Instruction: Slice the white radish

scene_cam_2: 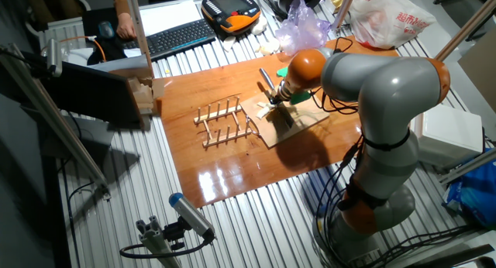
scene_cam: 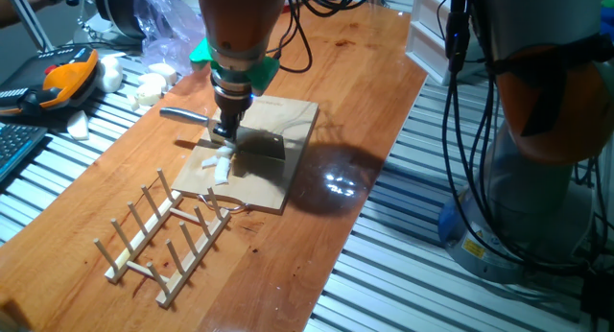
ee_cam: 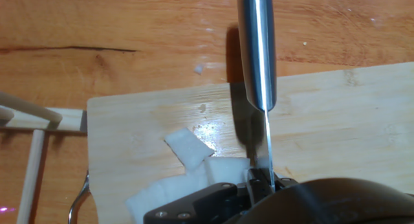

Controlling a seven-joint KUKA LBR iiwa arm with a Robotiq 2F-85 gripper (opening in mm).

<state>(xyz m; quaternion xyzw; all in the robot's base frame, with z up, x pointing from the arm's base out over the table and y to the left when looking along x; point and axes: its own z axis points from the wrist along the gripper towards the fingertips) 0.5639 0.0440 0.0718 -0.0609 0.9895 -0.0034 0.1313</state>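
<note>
Pale radish pieces lie on the wooden board, centre-left of the fixed view, just below the hand. Hand closed on a knife, blade edge-down on the board beside the pieces. Wooden rack sits lower left on the desk. Red print on a white bag, upper right, unreadable.

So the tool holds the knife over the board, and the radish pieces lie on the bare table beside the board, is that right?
Not quite. The tool does hold the knife over the board, but the radish pieces lie on the board itself, not on the bare table. The hand view shows this.
</note>
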